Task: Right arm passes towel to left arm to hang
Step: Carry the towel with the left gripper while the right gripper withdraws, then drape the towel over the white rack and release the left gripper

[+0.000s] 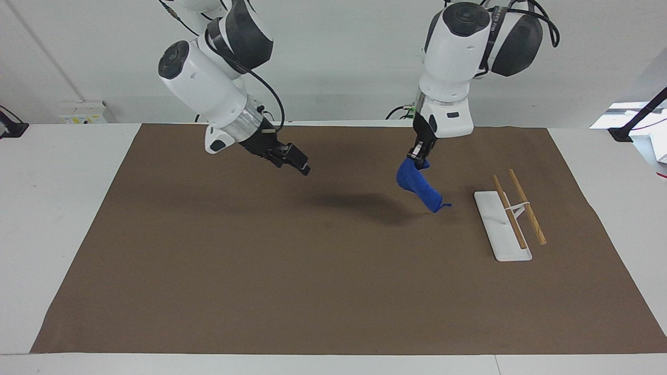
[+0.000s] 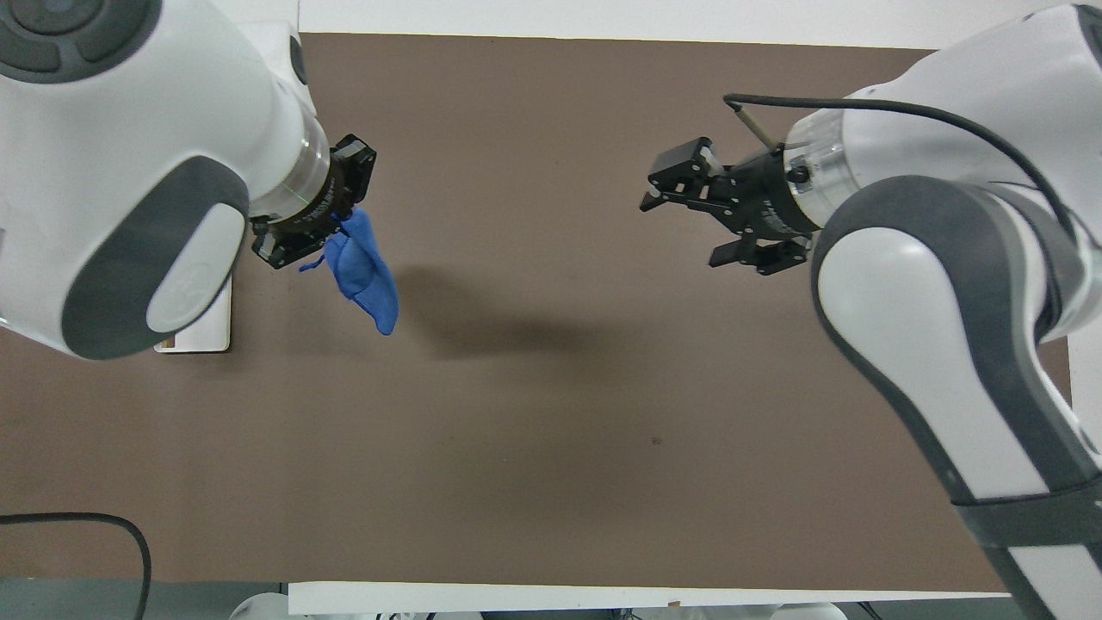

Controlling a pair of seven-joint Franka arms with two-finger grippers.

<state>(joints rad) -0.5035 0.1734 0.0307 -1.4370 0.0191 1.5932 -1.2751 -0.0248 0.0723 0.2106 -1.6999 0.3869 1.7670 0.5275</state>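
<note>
The blue towel (image 1: 417,183) hangs bunched from my left gripper (image 1: 420,157), which is shut on its upper end, in the air over the brown mat beside the rack. In the overhead view the towel (image 2: 366,274) dangles below the left gripper (image 2: 320,231). My right gripper (image 1: 301,165) is open and empty, in the air over the mat toward the right arm's end of the table. It also shows open in the overhead view (image 2: 682,226). The two grippers are well apart.
A white-based rack with two wooden rods (image 1: 508,217) stands on the brown mat (image 1: 260,271) toward the left arm's end of the table. Only a corner of its base (image 2: 200,331) shows under the left arm in the overhead view.
</note>
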